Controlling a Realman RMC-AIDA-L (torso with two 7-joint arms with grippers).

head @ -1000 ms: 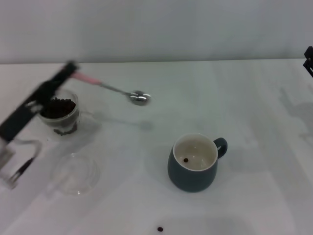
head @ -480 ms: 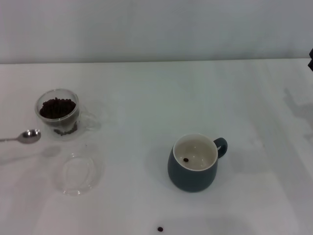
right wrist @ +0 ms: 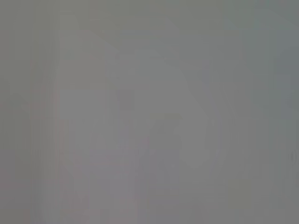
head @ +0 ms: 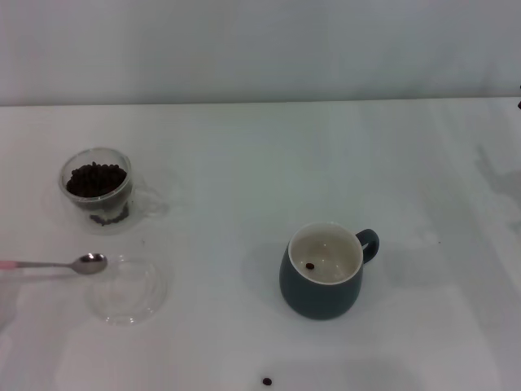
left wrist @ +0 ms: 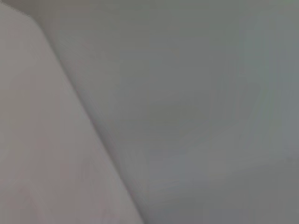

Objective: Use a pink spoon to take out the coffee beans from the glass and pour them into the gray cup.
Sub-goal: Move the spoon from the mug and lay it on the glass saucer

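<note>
The pink spoon [head: 57,265] shows at the far left of the head view. Its silver bowl points right, over the far-left rim of a shallow glass dish, and its pink handle end runs off the left edge. The spoon bowl looks empty. The glass [head: 96,189] stands behind it, full of coffee beans [head: 96,178]. The gray cup [head: 323,273] stands at centre right with its handle to the right and one bean inside. Neither gripper shows in any view. Both wrist views show only blank grey surface.
A flat clear glass dish [head: 134,300] lies in front of the glass. One stray bean [head: 266,380] lies on the white table near the front edge, in front of the cup. A pale wall runs along the back.
The left arm, which held the spoon high beside the glass, has swung left out of view. The spoon went with it and now sits low by the dish.
</note>
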